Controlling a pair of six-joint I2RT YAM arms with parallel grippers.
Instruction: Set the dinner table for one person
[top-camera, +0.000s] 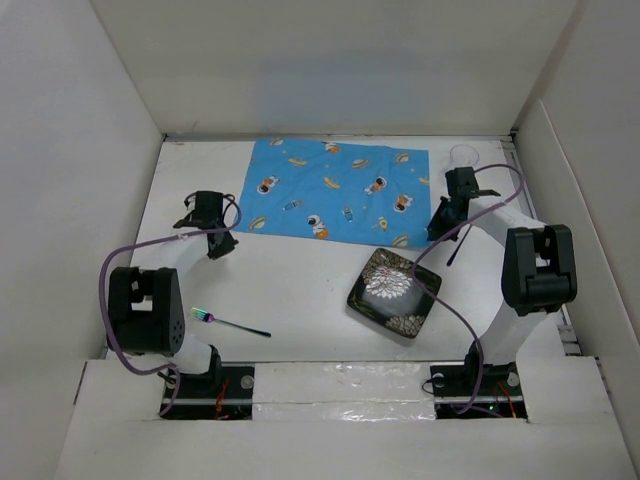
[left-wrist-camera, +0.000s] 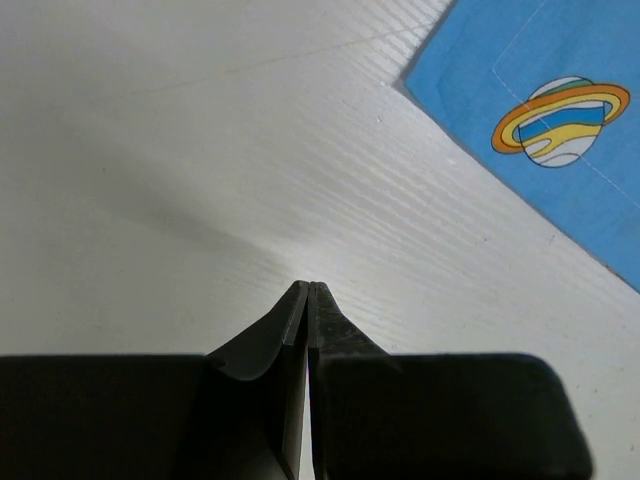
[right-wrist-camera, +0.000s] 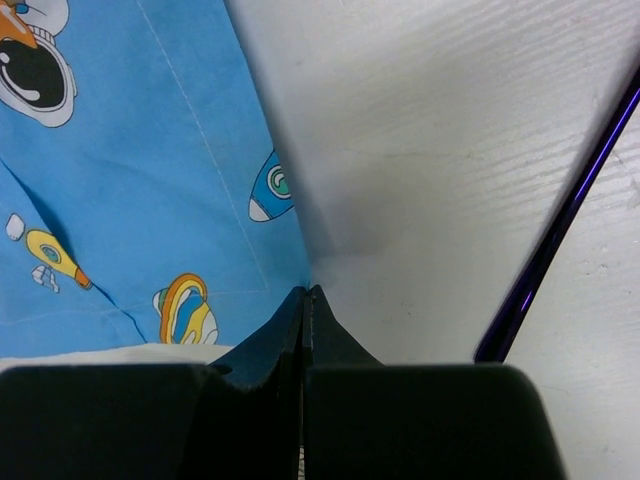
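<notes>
The white dinner table (top-camera: 290, 285) holds a blue cartoon-printed cloth (top-camera: 335, 190) spread flat at the back. A black square patterned plate (top-camera: 393, 292) lies in front of the cloth's right end. An iridescent fork (top-camera: 230, 322) lies front left. A clear glass (top-camera: 462, 155) stands back right. My left gripper (top-camera: 222, 248) is shut and empty over bare table (left-wrist-camera: 200, 150), left of the cloth (left-wrist-camera: 560, 150). My right gripper (top-camera: 437, 232) is shut, its tips (right-wrist-camera: 305, 290) at the cloth's near right corner (right-wrist-camera: 130, 180). The corner is pinched between the jaws.
A thin dark purple utensil (right-wrist-camera: 550, 240) lies on the table just right of my right gripper; it also shows in the top view (top-camera: 458, 250). White wall panels (top-camera: 80, 150) close in the table on the left, back and right.
</notes>
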